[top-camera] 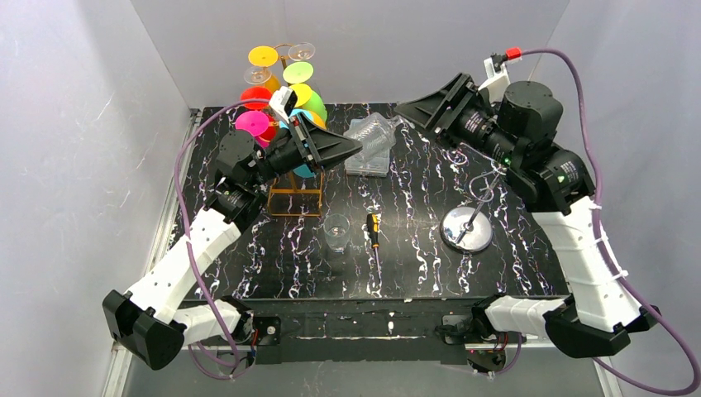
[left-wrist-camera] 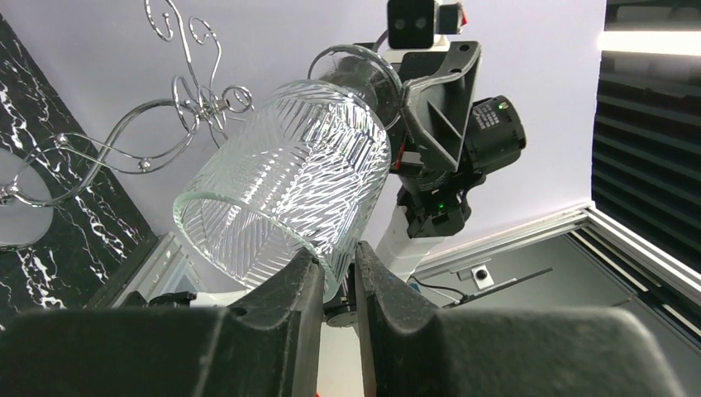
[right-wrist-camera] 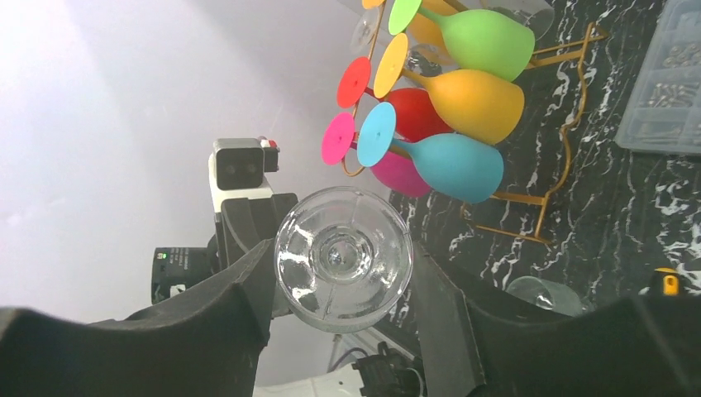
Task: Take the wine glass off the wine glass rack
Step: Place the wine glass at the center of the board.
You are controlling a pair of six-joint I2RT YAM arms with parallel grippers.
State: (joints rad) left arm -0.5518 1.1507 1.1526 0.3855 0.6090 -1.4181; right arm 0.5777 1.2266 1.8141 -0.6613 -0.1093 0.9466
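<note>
wine glass (right-wrist-camera: 343,281) in right gripper (right-wrist-camera: 340,252)

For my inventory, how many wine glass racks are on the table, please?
2: a gold rack holding coloured glasses at the rear left, and a silver wire rack at centre right. None seems hidden.

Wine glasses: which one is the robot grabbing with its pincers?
The see-through ribbed glass: the left pincer pinches its rim and the right pincer grips its foot. The coloured glasses hang free of both pincers.
</note>
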